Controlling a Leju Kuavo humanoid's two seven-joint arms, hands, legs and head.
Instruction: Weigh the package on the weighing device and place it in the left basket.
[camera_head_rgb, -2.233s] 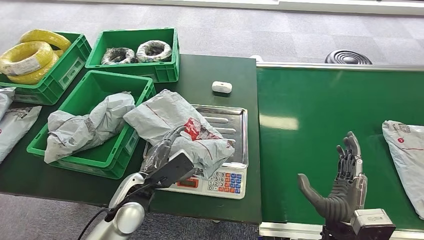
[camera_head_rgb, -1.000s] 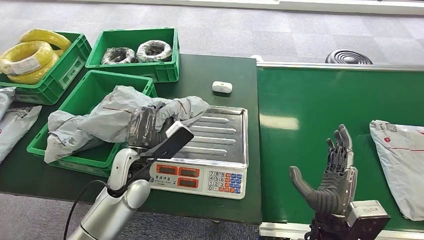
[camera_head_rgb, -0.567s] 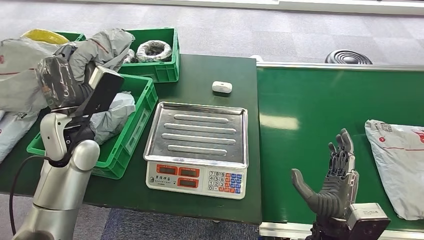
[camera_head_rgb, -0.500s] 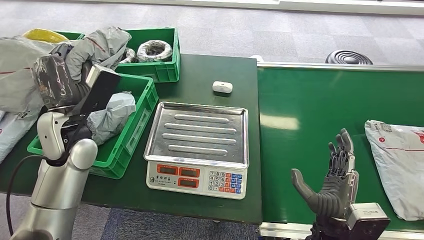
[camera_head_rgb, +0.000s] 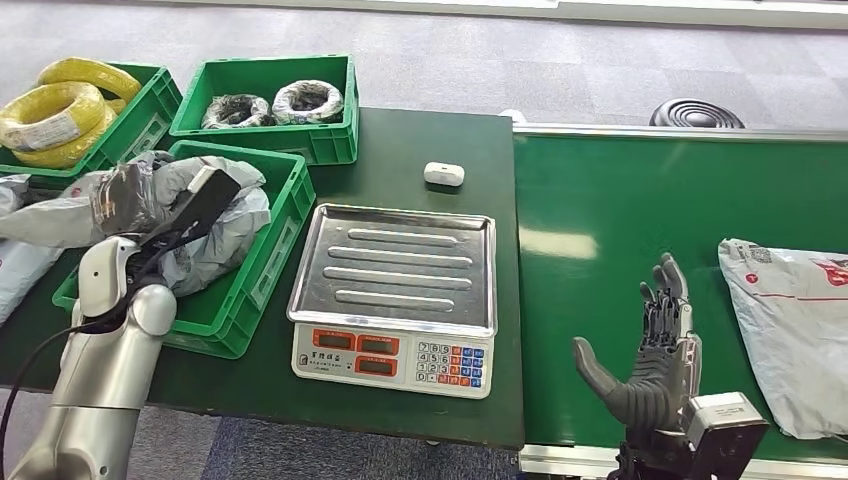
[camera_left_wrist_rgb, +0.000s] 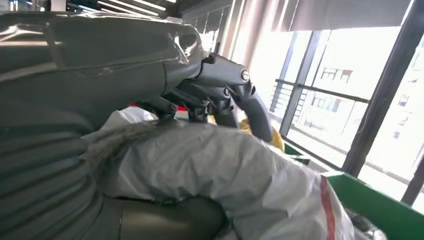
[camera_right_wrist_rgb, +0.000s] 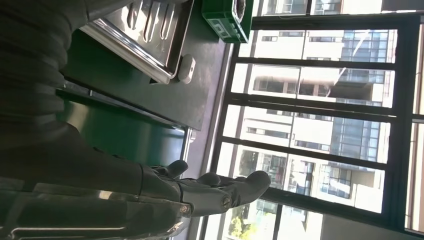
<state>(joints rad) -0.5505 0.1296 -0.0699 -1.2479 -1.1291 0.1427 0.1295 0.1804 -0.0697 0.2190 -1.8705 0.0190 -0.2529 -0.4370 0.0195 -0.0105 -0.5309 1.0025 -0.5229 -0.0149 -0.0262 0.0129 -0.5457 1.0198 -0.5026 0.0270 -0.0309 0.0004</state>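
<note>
Where gripped, package (camera_head_rgb: 60, 215) grey, crumpled

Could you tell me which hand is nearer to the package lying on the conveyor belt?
Right. The right hand hovers beside the package; the left hand is across the table.

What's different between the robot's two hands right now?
The left hand grips a grey package at the near green basket; the right hand holds nothing. The left hand's fingers wrap around the plastic, while the right hand's are spread, upright above the green conveyor. Both are dark hands on silver arms.
</note>
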